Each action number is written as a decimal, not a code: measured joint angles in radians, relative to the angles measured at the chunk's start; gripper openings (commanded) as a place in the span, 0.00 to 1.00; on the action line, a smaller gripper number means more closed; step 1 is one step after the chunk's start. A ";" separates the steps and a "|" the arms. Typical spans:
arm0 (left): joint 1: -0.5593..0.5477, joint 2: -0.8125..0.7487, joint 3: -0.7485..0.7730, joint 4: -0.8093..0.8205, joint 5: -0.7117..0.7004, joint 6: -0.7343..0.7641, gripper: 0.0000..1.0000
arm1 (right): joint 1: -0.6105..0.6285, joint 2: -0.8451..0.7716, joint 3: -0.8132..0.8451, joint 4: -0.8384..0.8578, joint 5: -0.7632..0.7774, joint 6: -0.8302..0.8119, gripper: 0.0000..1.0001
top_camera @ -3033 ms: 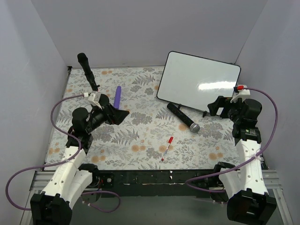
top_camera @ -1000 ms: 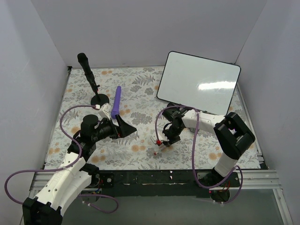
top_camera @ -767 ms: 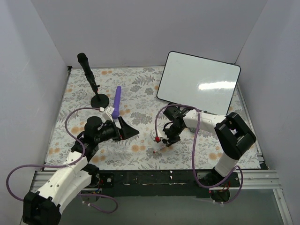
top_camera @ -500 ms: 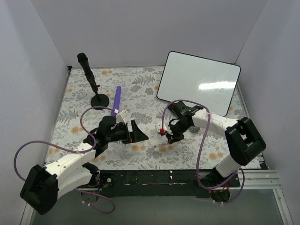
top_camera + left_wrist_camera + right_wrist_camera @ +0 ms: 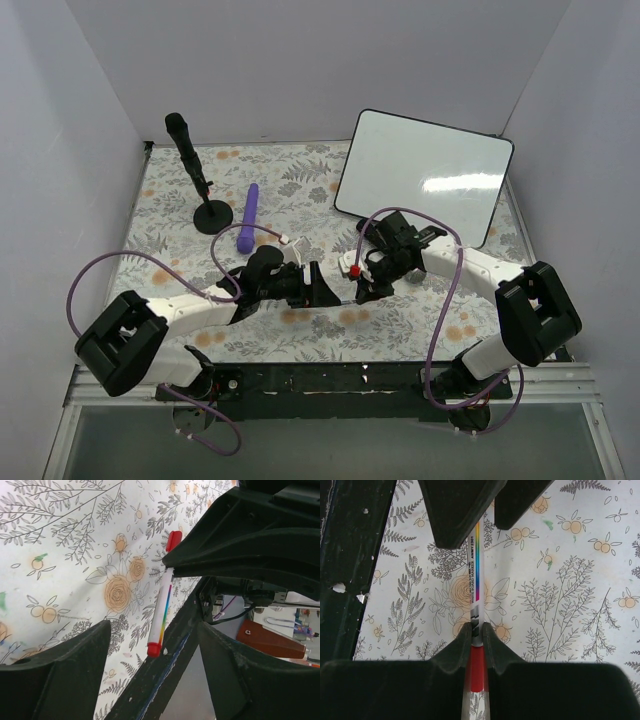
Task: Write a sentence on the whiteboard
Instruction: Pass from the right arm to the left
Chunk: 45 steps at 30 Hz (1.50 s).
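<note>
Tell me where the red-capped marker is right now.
The marker is pinched in the right gripper over the near middle of the floral tablecloth. Its free end sits between the open left gripper's jaws, nearer than the whiteboard.

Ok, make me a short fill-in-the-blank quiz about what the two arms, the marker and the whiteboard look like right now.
1. The right gripper holds the white plastic marker, while the left gripper has its jaws ____ on either side of the marker's free end.
2. The large glossy white whiteboard with a thin black rim carries ____ writing.
3. A slim ____ stick lies beside the black stand with a round base.

Missing words: open; no; purple
</note>
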<state>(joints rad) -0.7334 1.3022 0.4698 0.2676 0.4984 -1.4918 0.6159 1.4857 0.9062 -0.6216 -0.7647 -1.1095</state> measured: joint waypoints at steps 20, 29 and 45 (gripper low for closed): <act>-0.063 0.146 0.064 0.124 0.003 -0.034 0.39 | -0.013 0.000 -0.005 0.027 -0.050 0.042 0.04; -0.084 0.146 0.064 0.146 -0.059 -0.051 0.40 | -0.017 0.000 -0.005 0.071 -0.051 0.111 0.02; -0.095 0.053 0.010 0.240 -0.211 -0.094 0.36 | -0.058 0.003 -0.006 0.150 -0.141 0.249 0.02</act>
<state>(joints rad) -0.8280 1.3556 0.4793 0.5072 0.2878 -1.5860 0.5575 1.4883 0.9005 -0.4713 -0.9054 -0.8600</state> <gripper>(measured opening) 0.372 0.149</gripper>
